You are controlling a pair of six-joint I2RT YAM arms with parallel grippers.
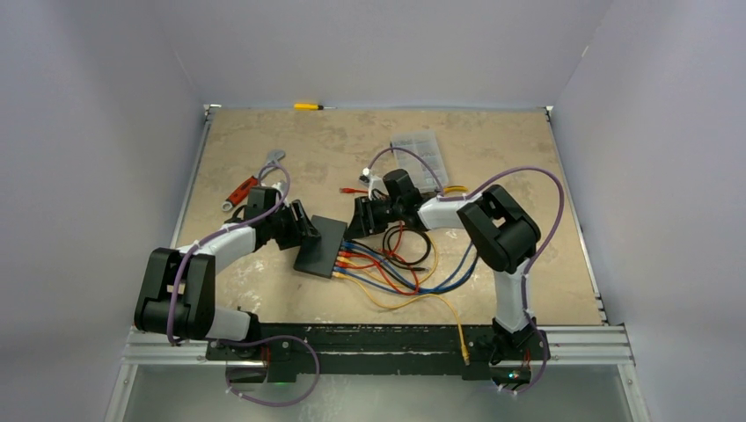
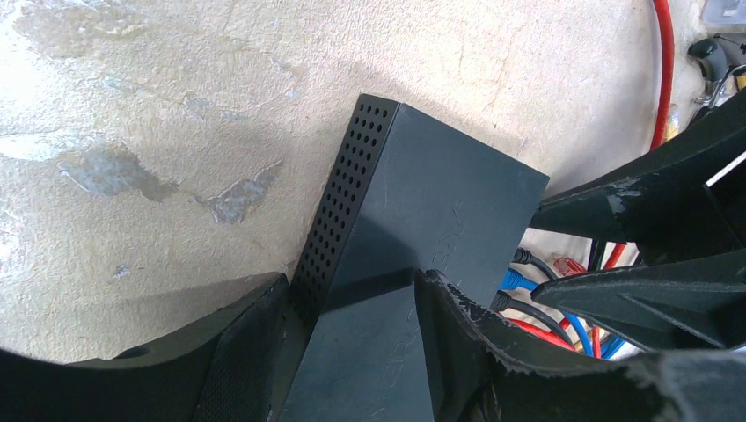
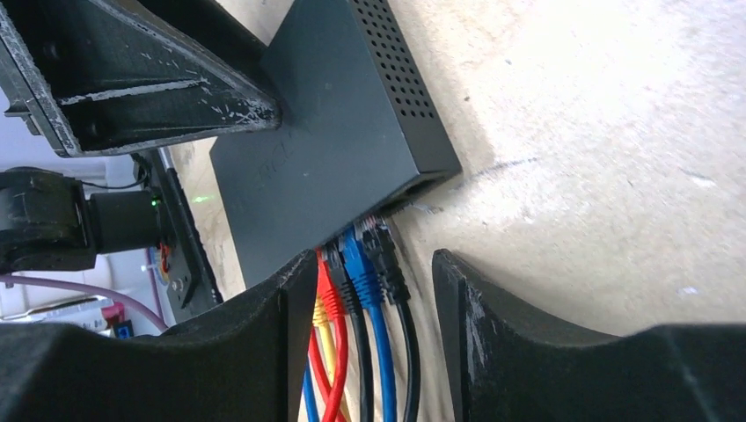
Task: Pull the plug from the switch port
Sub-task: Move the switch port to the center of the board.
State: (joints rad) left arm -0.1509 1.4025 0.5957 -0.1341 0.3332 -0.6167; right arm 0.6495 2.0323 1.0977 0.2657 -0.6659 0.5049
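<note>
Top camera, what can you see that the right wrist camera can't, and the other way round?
Only the top camera shows the yellow screwdriver at the table's far edge, the red-handled wrench and the clear box. Only the right wrist camera shows the plugs up close: a blue plug and a black plug at the ports, and the little holes along the switch's side. Both show the black switch and its coloured cables.
</note>
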